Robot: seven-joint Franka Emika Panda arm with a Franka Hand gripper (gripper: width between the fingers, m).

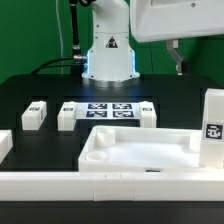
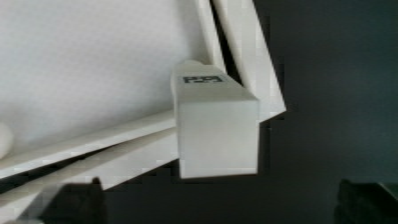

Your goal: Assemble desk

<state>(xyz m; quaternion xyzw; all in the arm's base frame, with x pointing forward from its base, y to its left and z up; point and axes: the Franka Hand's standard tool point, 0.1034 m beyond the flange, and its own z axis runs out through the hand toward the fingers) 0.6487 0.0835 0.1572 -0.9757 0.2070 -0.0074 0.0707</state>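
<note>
The desk top (image 1: 135, 152), a white tray with a raised rim, lies near the front of the black table. One white tagged leg (image 1: 213, 126) stands upright in its corner at the exterior view's right. In the wrist view that same leg (image 2: 222, 125) rises from the corner of the top (image 2: 89, 70). My gripper (image 1: 179, 60) hangs well above the leg. It is open, its dark fingertips (image 2: 71, 205) are spread wide and hold nothing. Three loose legs (image 1: 35, 113) (image 1: 67, 115) (image 1: 148, 113) lie behind the top.
The marker board (image 1: 108, 110) lies flat between the loose legs, in front of the robot base (image 1: 110, 55). A long white rail (image 1: 100, 186) runs along the front edge. Another white block (image 1: 4, 145) sits at the exterior view's far left.
</note>
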